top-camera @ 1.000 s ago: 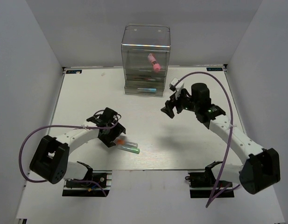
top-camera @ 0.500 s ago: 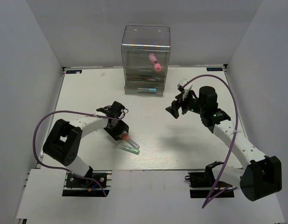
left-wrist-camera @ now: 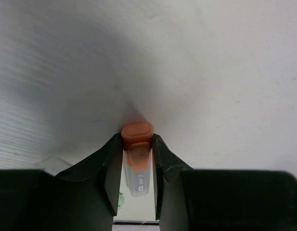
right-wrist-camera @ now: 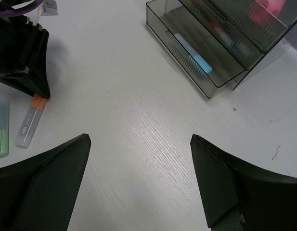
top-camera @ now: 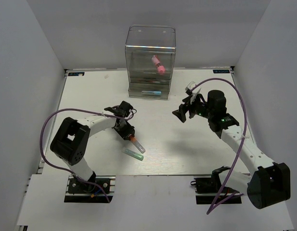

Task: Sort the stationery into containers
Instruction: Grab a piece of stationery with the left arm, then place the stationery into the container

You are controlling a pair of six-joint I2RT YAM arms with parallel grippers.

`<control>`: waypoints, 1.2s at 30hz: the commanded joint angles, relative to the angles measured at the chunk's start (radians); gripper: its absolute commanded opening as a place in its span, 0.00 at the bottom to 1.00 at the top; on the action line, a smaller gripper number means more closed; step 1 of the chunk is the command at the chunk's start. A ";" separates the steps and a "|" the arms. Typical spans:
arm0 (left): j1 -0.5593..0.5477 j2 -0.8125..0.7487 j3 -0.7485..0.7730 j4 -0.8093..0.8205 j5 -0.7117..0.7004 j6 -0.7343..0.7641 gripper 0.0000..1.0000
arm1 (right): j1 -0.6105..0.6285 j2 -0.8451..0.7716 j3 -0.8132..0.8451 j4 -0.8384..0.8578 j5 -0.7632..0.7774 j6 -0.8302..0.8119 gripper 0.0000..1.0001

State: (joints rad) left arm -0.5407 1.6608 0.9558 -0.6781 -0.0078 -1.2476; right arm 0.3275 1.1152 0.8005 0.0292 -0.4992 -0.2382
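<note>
The clear orange-tipped marker [top-camera: 136,144] lies on the white table near the front centre. My left gripper [top-camera: 128,134] is down over its orange end, both fingers pressed against the cap [left-wrist-camera: 137,132], so it is shut on the marker [left-wrist-camera: 137,168]. Beside it lies the green-tipped marker [top-camera: 133,153]. The clear organiser [top-camera: 150,62] stands at the back, with the pink cylinder [top-camera: 159,64] in its tall top compartment and a light-blue marker [right-wrist-camera: 199,60] in its open bottom drawer. My right gripper [top-camera: 181,114] hovers wide open and empty to the right of the organiser.
White walls close in the table on the left, right and back. In the right wrist view the orange-tipped marker [right-wrist-camera: 30,122] and the green-tipped marker [right-wrist-camera: 0,132] show at the left edge, below the left gripper's dark body [right-wrist-camera: 20,62].
My left gripper slid right along the table onto the orange-tipped marker and its fingers closed on the cap. The right arm shifted slightly to the right, still open.
</note>
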 commanded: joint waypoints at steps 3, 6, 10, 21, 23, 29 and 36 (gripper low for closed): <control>0.014 -0.021 0.130 0.061 -0.017 0.016 0.19 | -0.008 0.006 -0.011 0.046 -0.018 0.014 0.90; 0.015 -0.012 0.210 0.104 -0.049 0.001 0.17 | -0.015 0.014 -0.006 0.037 -0.028 0.011 0.90; 0.024 0.031 0.271 0.260 -0.058 -0.061 0.12 | -0.019 0.014 -0.012 0.038 -0.056 -0.004 0.65; 0.033 0.283 0.511 0.454 -0.155 -0.306 0.06 | -0.050 -0.020 -0.032 0.051 -0.065 -0.007 0.38; 0.042 0.321 0.533 0.486 -0.155 -0.354 0.05 | -0.053 -0.026 -0.032 0.055 -0.065 -0.003 0.38; 0.051 0.389 0.584 0.535 -0.218 -0.446 0.01 | -0.068 -0.023 -0.037 0.057 -0.071 -0.001 0.38; 0.070 0.436 0.638 0.551 -0.254 -0.475 0.00 | -0.077 -0.023 -0.035 0.058 -0.078 0.000 0.38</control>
State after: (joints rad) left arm -0.4789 2.0975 1.5276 -0.1413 -0.2134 -1.6920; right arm 0.2562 1.1122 0.7696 0.0372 -0.5552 -0.2432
